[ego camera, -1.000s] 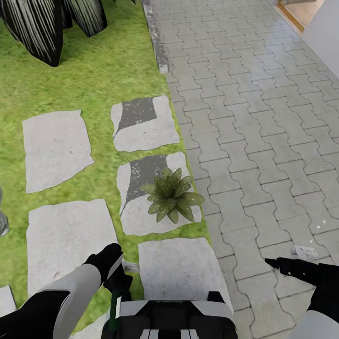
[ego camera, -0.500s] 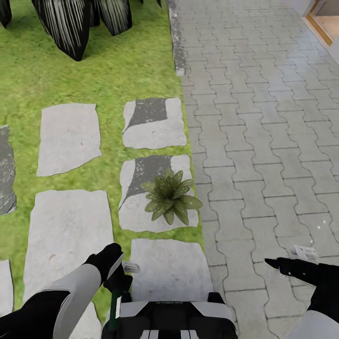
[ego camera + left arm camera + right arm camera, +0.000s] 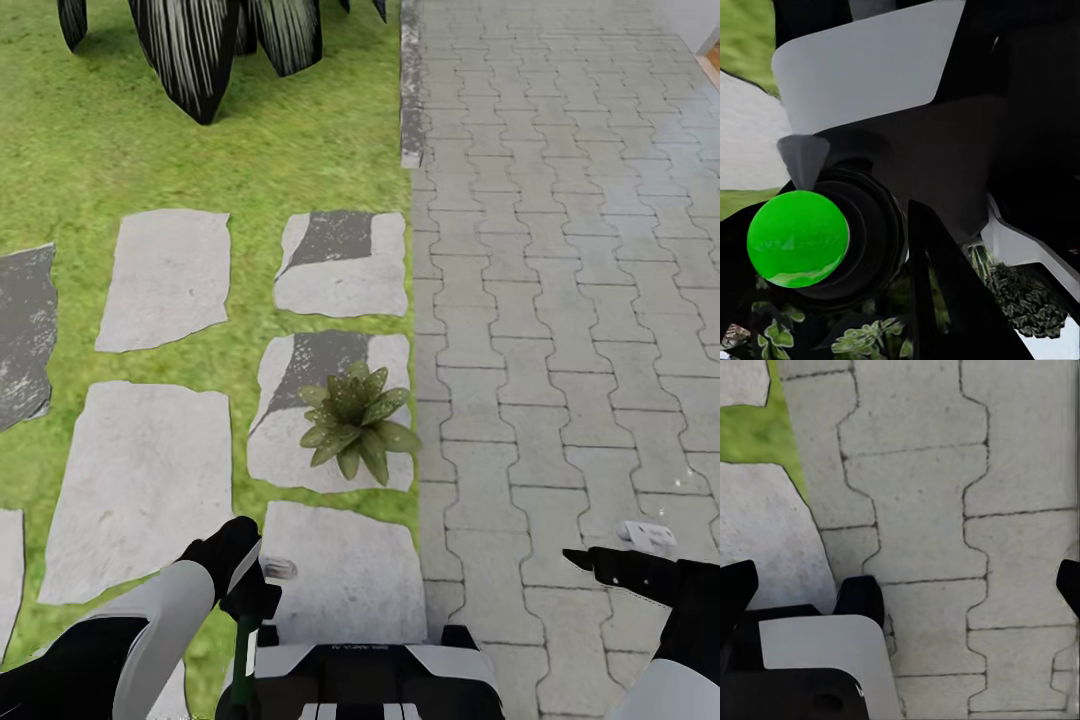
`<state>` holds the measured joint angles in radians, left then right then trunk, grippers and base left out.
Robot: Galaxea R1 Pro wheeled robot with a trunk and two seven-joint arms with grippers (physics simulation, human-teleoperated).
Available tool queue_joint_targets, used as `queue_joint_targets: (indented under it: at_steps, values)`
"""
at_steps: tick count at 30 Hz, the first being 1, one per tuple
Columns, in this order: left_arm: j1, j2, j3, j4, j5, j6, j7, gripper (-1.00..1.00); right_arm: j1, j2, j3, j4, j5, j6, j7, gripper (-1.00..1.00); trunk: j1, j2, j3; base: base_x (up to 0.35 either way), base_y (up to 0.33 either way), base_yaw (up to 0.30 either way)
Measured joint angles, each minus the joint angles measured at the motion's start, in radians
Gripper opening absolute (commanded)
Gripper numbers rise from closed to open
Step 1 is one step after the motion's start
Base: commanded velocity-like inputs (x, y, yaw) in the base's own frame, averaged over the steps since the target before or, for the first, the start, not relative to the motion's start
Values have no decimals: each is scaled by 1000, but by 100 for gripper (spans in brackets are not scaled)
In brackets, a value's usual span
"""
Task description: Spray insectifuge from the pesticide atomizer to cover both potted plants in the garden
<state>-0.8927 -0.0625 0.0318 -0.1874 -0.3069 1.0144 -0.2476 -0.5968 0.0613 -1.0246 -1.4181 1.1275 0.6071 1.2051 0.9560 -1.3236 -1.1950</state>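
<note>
a small low rosette of pointed olive-green leaves (image 3: 352, 422) is seen in the head view on an irregular grey stepping stone (image 3: 290, 460) at the lawn's edge, just beside the grey interlocking paving (image 3: 560, 300). its pot is hidden under the leaves. it lies ahead of the robot, slightly toward the right of the left gripper (image 3: 250, 585) and well apart from it. the left arm is judged the nearer one.

the slim dark green spray bottle with white label (image 3: 243, 655) is held low by the left gripper, its long axis roughly upright, the pale trigger head (image 3: 278, 569) pointing forward-right toward the plant. in the left wrist view a bright green round end (image 3: 797, 238) of the bottle is seen close between the dark fingers, so the left gripper is clamped on the bottle. the right gripper (image 3: 620, 550) hovers over the paving with fingers spread apart and nothing between them, as the right wrist view shows.

the nozzle is judged to need bringing forward and aiming down onto the rosette before spraying.

against the earlier frames the whole view is shifted: the upper stones sit a little further right, the plant stays at about the same place, more lawn and a dark stone show at left. this is read as camera motion; the arms look unchanged.
</note>
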Motion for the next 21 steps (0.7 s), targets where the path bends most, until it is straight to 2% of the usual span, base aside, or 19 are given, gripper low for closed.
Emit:
queue_joint_targets:
  at_steps: [10,15,21]
  values:
    - [0,0,0,0,0,0,0,-100,0,-4,-1,0,0,0,-1,100,0,0,2,101,-218,30]
    - [0,0,0,0,0,0,0,-100,0,-5,0,0,0,0,0,100,0,0,3,118,-126,5]
    - [0,0,0,0,0,0,0,-100,0,-5,0,1,0,0,0,100,0,0,9,59,-56,112]
